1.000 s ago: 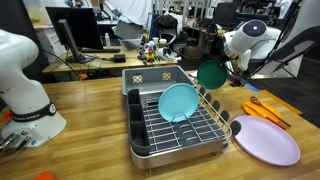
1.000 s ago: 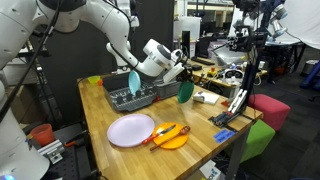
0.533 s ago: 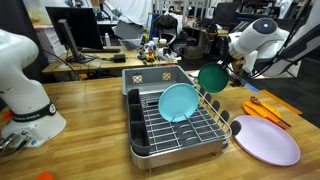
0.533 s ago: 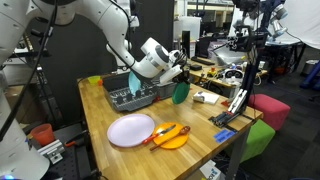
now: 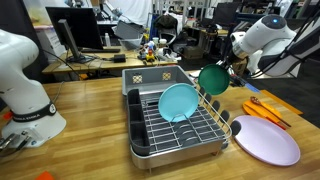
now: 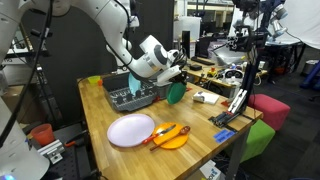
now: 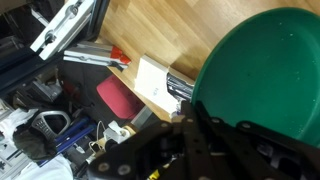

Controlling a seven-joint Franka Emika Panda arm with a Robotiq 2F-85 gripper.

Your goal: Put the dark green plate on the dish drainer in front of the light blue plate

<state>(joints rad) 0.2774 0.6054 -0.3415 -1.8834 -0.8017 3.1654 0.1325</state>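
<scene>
While the pincer (image 5: 224, 68) grips it, the dark green plate (image 5: 211, 78) looks plain.

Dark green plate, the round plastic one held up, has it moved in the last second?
Yes. In an exterior view the round dark green plastic plate has shifted left, closer to the metal wire dish drainer.

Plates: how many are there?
4: dark green plate in the gripper, light blue plate in the dish drainer, lavender plate and orange plate on the table; more could hide.
</scene>
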